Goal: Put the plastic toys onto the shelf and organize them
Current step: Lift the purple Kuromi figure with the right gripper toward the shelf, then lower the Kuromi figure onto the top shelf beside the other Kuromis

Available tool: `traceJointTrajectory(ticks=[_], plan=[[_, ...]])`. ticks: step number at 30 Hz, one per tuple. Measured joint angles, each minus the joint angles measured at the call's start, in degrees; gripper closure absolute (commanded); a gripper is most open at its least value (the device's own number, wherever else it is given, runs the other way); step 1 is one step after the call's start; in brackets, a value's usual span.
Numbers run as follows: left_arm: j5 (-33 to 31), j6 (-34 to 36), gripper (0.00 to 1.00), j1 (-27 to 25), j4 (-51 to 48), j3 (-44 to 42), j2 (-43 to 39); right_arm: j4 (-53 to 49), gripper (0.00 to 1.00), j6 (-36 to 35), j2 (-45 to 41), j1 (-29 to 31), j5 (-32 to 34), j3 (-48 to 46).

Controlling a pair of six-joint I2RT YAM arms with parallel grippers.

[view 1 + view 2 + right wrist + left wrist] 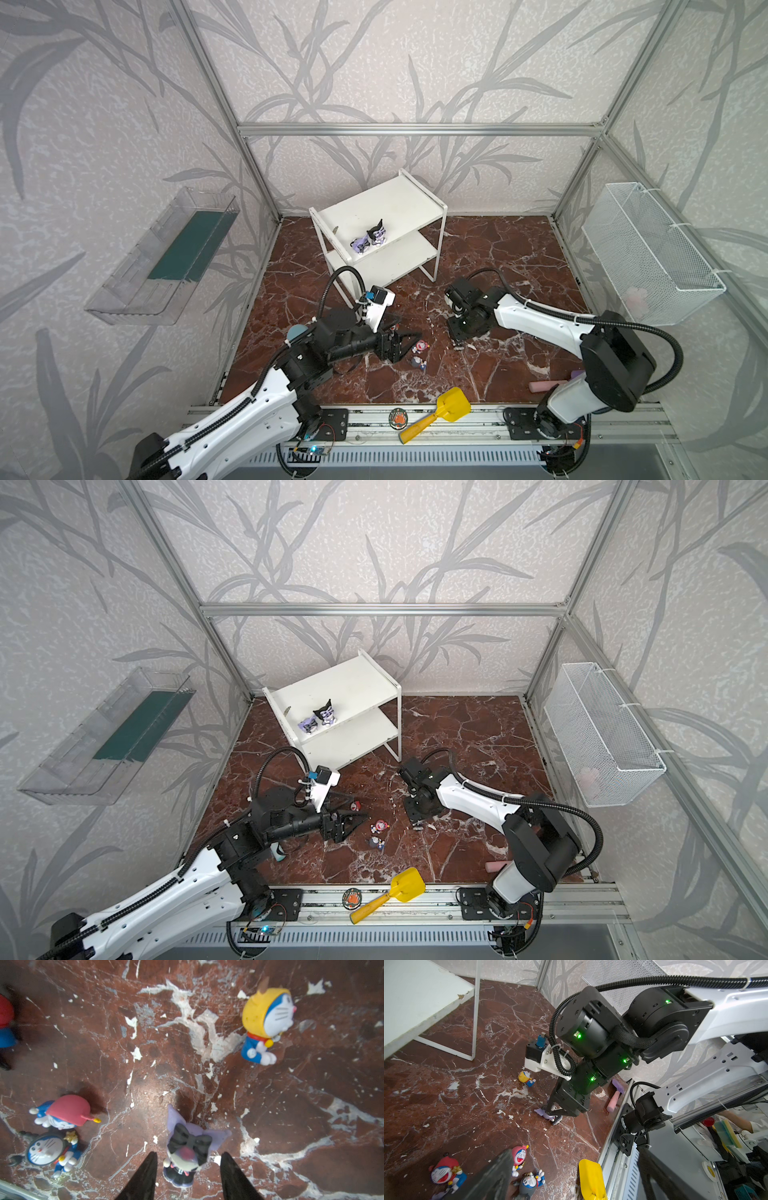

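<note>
The white shelf (409, 199) stands at the back with two purple-black toys (369, 240) on its top board. My right gripper (189, 1154) points down at the floor, open, one finger on each side of a purple-eared toy (187, 1153) lying on its back, with a gap on both sides. A yellow-headed toy (268, 1022) lies on its side beyond it. Pink-headed (520, 1155), grey-headed (530, 1183) and red-black (444, 1174) toys lie near my left gripper (409, 332), which hangs well above the floor, open and empty.
A yellow scoop (453, 405) lies across the front rail. A pink cylinder (546, 386) rests by the right arm's base and a teal one (297, 332) behind the left arm. A clear tray (166, 257) hangs on the left wall, a wire basket (652, 253) on the right.
</note>
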Motion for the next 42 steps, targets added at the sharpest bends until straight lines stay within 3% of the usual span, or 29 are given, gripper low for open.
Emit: traceJointTrajectory(ticks=[12,23,30,34,42], plan=[[-4.22,7.43,0.01,-4.59,-18.93,14.51,8.09,1.49,0.56,0.22,3.19,-0.02,-0.57,0.09],[-5.57,12.52,0.01,-5.79,-26.62,16.24,8.04,2.01,0.75,0.72,4.35,0.00,-0.50,0.94],[-6.43,13.27,0.01,-5.81,-28.24,16.24,7.50,2.16,0.79,0.52,3.93,0.00,-0.07,0.92],[-7.63,14.08,0.01,-5.81,-30.18,16.24,6.12,5.92,0.79,-0.72,-0.81,0.09,-0.39,-0.98],[-11.45,14.67,0.01,-5.81,-33.53,16.24,0.74,18.43,0.79,-6.84,-19.43,1.09,-2.38,-5.35]])
